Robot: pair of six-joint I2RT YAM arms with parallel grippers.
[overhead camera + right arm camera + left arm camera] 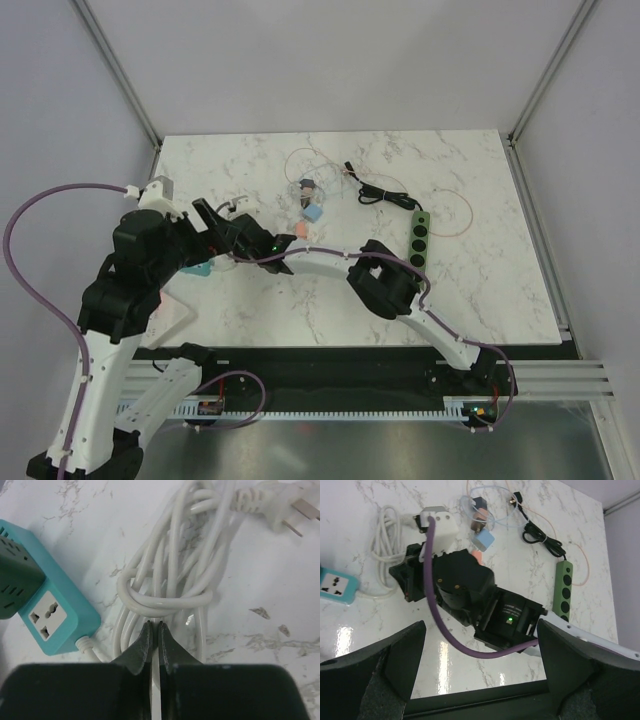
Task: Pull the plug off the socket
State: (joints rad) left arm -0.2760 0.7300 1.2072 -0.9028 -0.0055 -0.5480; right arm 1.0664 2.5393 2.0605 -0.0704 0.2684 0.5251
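A teal socket strip (47, 607) lies on the marble table with a dark green plug (15, 580) seated in its far end. Its white cable (170, 575) is coiled beside it and ends in a loose white plug (280, 510). My right gripper (155, 630) is shut, its tips just over the coil's wrap, right of the strip. From above, the right gripper (232, 250) sits by the teal strip (200, 268). My left gripper (480, 680) is open and empty, held high above the right wrist (465, 590); the strip (337, 587) shows at its left.
A green power strip (420, 238) with a black cable lies at the right. Small adapters, one of them light blue (312, 214), and thin looped wires lie at the middle back. The white box by the coil is part of my right arm. A purple cable (445, 625) crosses the left wrist view.
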